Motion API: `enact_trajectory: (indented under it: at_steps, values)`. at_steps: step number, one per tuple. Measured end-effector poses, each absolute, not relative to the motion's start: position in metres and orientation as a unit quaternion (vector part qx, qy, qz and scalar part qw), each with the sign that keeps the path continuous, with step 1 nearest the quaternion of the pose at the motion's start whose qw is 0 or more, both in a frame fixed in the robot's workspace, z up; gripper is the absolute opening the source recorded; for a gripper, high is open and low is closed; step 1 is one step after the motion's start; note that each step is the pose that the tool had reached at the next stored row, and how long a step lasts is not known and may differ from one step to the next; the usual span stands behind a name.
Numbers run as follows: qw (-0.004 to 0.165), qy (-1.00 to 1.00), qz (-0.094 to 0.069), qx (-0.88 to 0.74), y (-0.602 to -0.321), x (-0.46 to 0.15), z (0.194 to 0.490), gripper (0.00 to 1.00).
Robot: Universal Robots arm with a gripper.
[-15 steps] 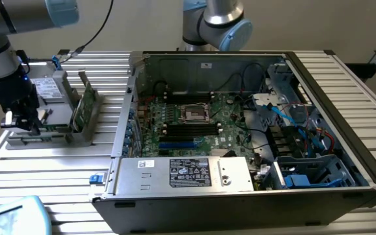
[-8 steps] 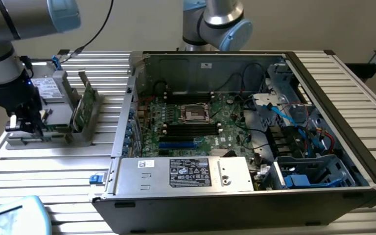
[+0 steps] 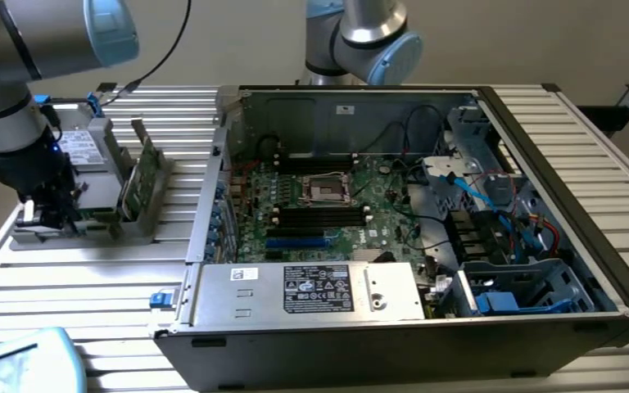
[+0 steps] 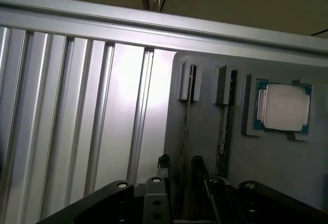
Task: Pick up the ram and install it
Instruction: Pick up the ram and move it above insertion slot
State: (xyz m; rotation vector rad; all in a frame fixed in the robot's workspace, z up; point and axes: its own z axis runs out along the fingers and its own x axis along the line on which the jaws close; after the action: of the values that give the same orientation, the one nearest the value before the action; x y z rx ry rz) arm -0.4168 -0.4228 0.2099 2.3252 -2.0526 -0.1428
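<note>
the gripper is seen lowered over the near end of a grey holder, which sits on the slatted surface to the exterior view's left of the open computer case. in the wrist view the ram is found standing on its long edge in a narrow slot of the holder, and is seen edge-on as a thin dark line. the fingers are set one on each side of it. the gripper is held part open. a gap is noted between each finger and the stick, so nothing is judged to be clamped and the ram is carried by the holder alone. the upright storage is judged deliberate, since both flat faces are left free for a pinch from above. a second stick is kept in a parallel slot just beside the first, apart enough for one finger to be placed between the two. a processor is laid flat in its own recess further along the holder. the case is laid on its side with the panel off, so the motherboard and its long black slots are turned upward and can be reached from above. these slots are well apart from the holder. the pick is judged not yet made.
</note>
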Motion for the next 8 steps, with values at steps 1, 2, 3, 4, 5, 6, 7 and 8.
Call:
enact_trajectory:
  at_steps: [1, 2, 3, 4, 5, 6, 7, 8]
  values:
    - [0.018, -0.661, -0.046, 0.748, -0.4228, -0.4168, 0.2082, 0.31]
    - [0.018, -0.662, -0.046, 0.748, -0.4228, -0.4168, 0.2064, 0.31]
    - [0.018, -0.663, -0.046, 0.747, -0.4228, -0.4168, 0.2048, 0.31]
    - [0.018, -0.664, -0.046, 0.746, -0.4229, -0.4168, 0.2040, 0.31]
    - [0.018, -0.664, -0.046, 0.746, -0.4229, -0.4168, 0.2039, 0.31]
    - [0.018, -0.664, -0.046, 0.746, -0.4229, -0.4169, 0.2039, 0.31]
    - [0.018, -0.664, -0.046, 0.746, -0.4229, -0.4168, 0.2039, 0.31]
    - [0.018, -0.664, -0.046, 0.746, -0.4228, -0.4168, 0.2033, 0.31]
